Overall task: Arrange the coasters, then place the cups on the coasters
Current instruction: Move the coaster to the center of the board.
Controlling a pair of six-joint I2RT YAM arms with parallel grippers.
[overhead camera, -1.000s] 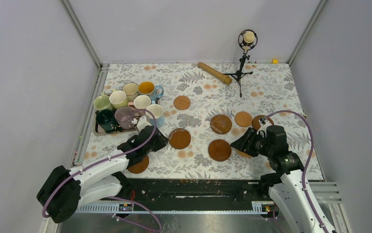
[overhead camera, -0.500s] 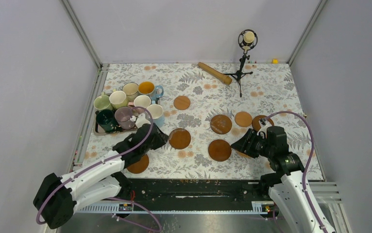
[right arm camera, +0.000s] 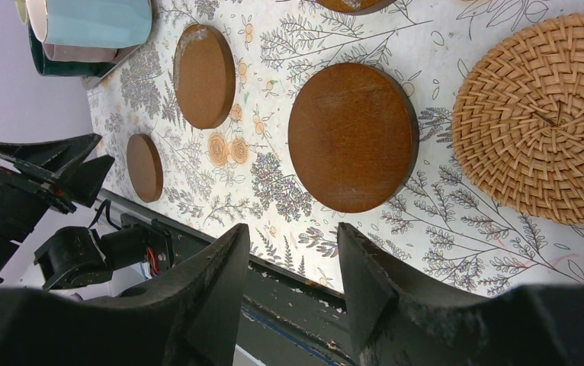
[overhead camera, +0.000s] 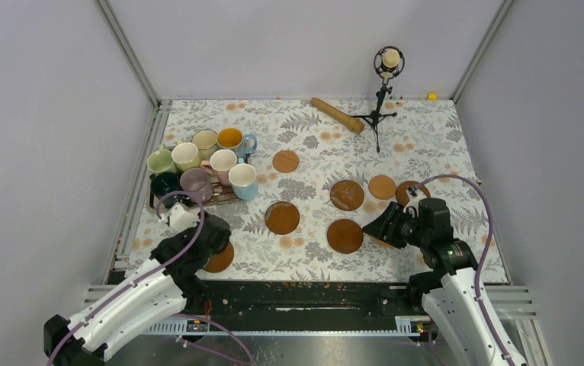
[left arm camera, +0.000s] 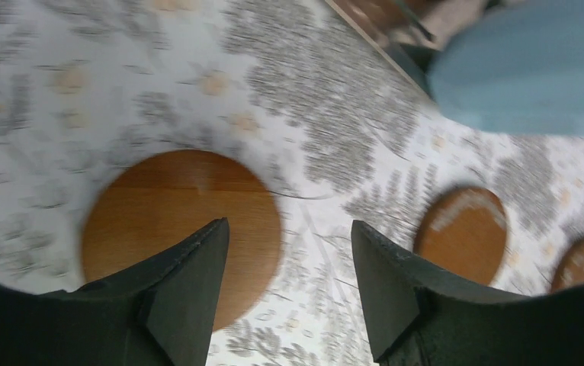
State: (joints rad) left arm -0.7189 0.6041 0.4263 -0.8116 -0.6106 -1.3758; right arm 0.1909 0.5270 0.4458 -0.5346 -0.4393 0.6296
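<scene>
Coasters (overhead camera: 282, 217) spread flat on floral tabletop (overhead camera: 441, 130), cups (overhead camera: 223, 162) clustered at left, left claw (left arm camera: 289, 232) released above tan coaster (left arm camera: 155, 194), right claw (right arm camera: 294, 232) parted, empty

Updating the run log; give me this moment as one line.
left pincer: open, empty, by tan coaster | right pincer: open, empty, near dark coaster | mugs: none on coasters

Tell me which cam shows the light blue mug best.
Top external: the light blue mug is whole, upright, rim visible. Left wrist shows only a blurred, cropped side; right wrist only a cropped piece in its top-left corner.
</scene>
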